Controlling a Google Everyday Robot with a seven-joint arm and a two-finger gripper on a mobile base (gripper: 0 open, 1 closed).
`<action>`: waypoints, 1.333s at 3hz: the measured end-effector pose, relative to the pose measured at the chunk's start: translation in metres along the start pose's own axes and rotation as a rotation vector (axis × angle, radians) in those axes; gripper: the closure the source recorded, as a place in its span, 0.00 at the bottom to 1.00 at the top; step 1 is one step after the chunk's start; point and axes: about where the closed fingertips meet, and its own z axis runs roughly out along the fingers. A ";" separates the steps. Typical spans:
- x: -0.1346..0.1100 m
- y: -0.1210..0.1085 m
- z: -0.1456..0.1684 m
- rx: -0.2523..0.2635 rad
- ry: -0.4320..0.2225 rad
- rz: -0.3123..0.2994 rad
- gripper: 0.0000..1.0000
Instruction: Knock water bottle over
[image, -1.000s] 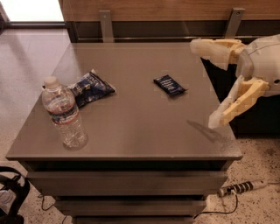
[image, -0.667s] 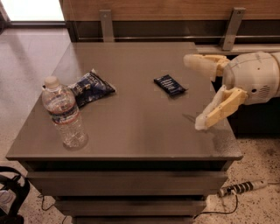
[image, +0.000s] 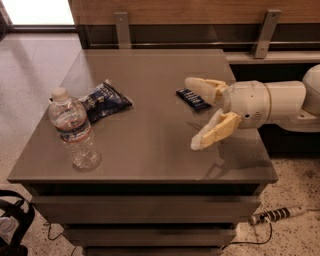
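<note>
Your cream-coloured two-finger gripper hovers over the right half of the table with its fingers spread wide, holding nothing, tips pointing left toward the target. That target, the small clear ribbed plastic water bottle with a white cap and a thin white-and-red label band, stands upright near the front-left corner of the grey-brown table, well apart from the gripper. So you are in the approach step: nothing has been touched and the bottle is not yet knocked over.

By my reading, the next move calls for a sweep leftward across the bare stretch of tabletop, meeting the bottle high on its body, near the label or above, so it tips instead of sliding. Pushing it toward the middle of the table seems safer than toward the near edge, since it could roll off.

Just behind the bottle lies a crumpled dark blue snack bag, close to it but off your straight path. A small flat dark packet sits by the upper finger, which covers its right end.

You cannot judge exactly how high the gripper rides above the surface. The white arm is cut off at the right edge, and the base is out of view. How much water the bottle holds is hard to make out
</note>
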 end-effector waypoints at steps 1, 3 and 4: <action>0.009 -0.005 0.038 -0.046 -0.046 -0.009 0.00; 0.016 -0.002 0.088 -0.062 0.000 -0.038 0.00; 0.014 0.001 0.108 -0.059 0.042 -0.059 0.00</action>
